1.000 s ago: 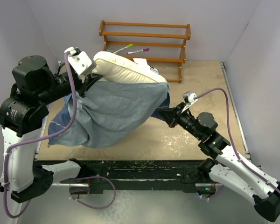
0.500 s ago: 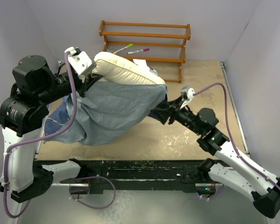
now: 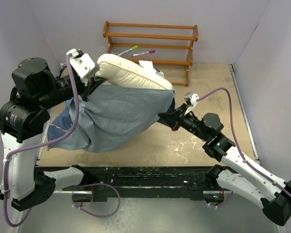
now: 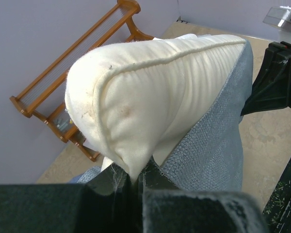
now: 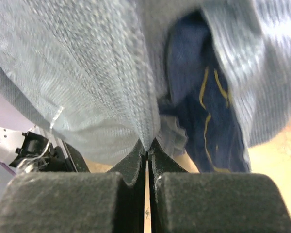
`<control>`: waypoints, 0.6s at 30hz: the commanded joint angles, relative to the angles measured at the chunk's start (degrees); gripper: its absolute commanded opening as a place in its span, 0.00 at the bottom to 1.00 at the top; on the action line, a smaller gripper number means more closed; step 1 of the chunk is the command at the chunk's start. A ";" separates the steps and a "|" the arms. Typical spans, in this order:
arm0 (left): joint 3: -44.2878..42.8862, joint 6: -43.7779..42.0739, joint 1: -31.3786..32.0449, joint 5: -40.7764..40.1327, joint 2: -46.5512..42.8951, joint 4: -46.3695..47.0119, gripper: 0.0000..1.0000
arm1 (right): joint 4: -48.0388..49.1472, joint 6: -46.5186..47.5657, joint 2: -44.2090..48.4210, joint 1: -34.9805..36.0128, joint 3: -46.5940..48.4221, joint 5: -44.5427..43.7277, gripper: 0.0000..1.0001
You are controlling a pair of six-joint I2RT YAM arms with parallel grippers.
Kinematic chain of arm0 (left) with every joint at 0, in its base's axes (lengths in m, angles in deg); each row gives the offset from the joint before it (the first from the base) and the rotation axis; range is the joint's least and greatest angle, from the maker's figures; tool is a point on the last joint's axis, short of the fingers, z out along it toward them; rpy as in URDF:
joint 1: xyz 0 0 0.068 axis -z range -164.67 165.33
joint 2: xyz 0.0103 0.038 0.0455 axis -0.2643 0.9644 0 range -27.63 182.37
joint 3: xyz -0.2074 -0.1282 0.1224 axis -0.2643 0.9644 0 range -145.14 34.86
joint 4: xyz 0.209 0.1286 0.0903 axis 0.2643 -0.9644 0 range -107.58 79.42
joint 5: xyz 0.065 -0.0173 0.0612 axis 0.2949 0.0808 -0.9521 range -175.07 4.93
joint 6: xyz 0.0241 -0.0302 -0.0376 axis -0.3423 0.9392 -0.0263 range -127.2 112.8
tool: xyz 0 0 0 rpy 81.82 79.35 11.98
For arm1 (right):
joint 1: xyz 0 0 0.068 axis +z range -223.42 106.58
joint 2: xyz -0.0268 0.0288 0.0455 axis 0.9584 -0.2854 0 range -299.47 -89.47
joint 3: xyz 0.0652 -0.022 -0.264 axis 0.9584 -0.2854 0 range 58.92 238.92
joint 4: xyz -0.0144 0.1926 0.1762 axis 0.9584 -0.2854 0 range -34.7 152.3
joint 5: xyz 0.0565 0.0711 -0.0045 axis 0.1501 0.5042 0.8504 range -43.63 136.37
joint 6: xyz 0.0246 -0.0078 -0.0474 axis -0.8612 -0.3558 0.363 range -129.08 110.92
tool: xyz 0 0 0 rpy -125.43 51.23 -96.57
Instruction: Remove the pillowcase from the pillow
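The cream pillow (image 3: 131, 73) is lifted off the table at the back left, its corner (image 4: 131, 160) pinched in my shut left gripper (image 4: 134, 178). The pillowcase (image 3: 116, 114) hangs inside out from the pillow's lower part, pale grey-blue, and drapes onto the table. In the left wrist view the pillowcase (image 4: 208, 145) covers the pillow's right side. My right gripper (image 3: 164, 116) reaches in from the right and is shut on a fold of the pillowcase (image 5: 87, 73) at its fingertips (image 5: 147, 144). Navy cloth with yellow lines (image 5: 203, 107) shows behind that fold.
A wooden rack (image 3: 150, 41) stands against the back wall with a green marker (image 3: 128, 49) and a pink marker (image 3: 148, 52) on it. Walls close in on the left, back and right. The left arm's cable (image 3: 72, 111) hangs across the pillowcase.
My right arm has barely moved and pinches a fold of the pillowcase. The cloth's lower left hem shifted a little. The left arm stayed put.
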 commanded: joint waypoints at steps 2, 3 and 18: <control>-3.96 0.34 -0.10 0.23 -1.37 12.63 0.00 | 3.87 -4.20 6.30 -0.22 -10.34 -2.89 0.00; -4.13 0.45 -0.10 0.11 -1.42 12.73 0.00 | 4.14 -5.09 7.51 -0.20 -12.64 -3.81 0.00; -8.10 5.99 -0.12 2.36 1.04 13.69 0.00 | 1.57 -3.64 -1.90 9.62 -12.64 0.70 0.10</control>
